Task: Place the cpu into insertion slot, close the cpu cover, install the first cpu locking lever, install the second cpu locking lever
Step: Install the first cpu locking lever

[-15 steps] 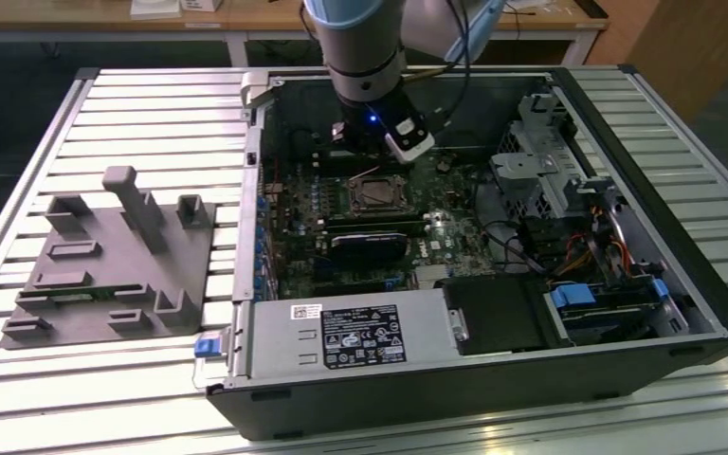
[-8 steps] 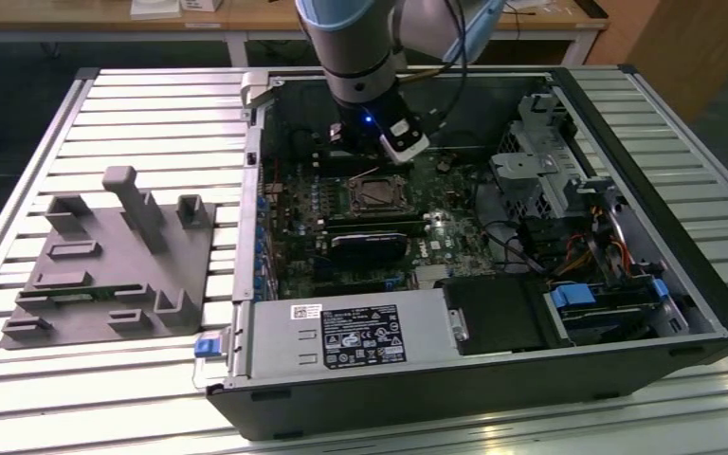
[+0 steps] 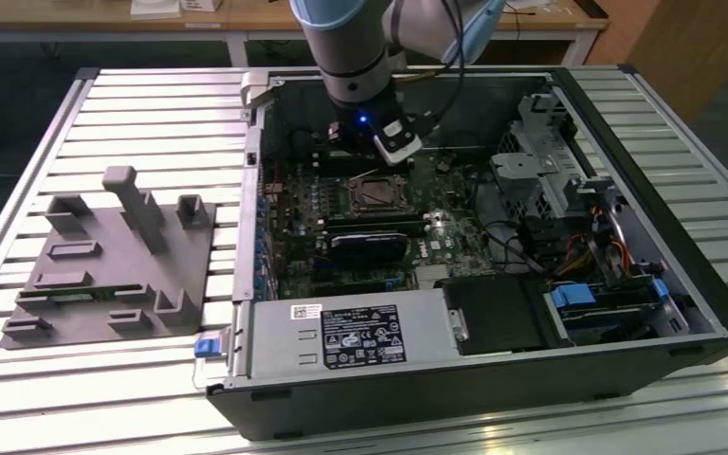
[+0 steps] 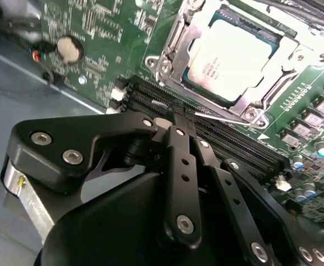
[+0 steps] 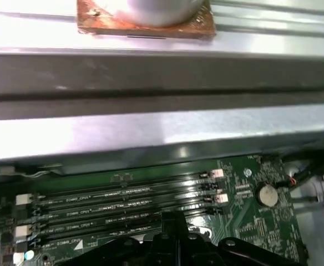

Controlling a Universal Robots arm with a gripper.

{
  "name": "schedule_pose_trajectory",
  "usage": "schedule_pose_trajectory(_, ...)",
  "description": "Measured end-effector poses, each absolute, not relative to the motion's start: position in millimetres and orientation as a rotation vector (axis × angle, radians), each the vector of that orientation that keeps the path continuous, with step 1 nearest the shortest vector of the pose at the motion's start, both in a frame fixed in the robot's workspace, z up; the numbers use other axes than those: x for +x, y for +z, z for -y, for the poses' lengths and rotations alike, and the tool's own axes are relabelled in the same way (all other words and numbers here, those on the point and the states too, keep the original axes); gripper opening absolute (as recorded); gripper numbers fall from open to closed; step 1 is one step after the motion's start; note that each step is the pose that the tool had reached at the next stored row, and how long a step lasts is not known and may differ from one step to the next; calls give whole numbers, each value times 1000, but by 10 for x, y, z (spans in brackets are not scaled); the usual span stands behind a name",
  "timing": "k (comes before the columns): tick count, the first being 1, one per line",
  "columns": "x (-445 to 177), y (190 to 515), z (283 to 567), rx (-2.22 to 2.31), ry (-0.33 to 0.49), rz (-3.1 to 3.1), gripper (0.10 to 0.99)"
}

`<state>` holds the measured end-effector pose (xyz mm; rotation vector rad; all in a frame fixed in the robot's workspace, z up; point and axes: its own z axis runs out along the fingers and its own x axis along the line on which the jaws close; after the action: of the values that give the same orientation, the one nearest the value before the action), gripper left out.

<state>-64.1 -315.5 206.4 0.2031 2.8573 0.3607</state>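
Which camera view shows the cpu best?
The second wrist view: the cpu, pale metal top, lies close inside the cpu cover. The exterior view gives the insertion slot as a small, distant square. The first wrist view faces the memory slots.

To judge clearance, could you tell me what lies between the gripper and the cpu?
In the second wrist view, black memory slots and a thin metal lever lie between the gripper and the cpu.

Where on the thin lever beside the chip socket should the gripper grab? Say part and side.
Grip the lever at its free end, from above, across the wire: it stands partly raised, with that end over the memory slots.
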Motion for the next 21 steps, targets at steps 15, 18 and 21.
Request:
schedule_pose_trajectory(15,-720,1997,3083,362,338,-2829,106)
schedule_pose_trajectory(18,-730,1983,3052,380,336,-2826,106)
schedule_pose_trajectory(21,-737,1970,3023,395,333,-2822,106)
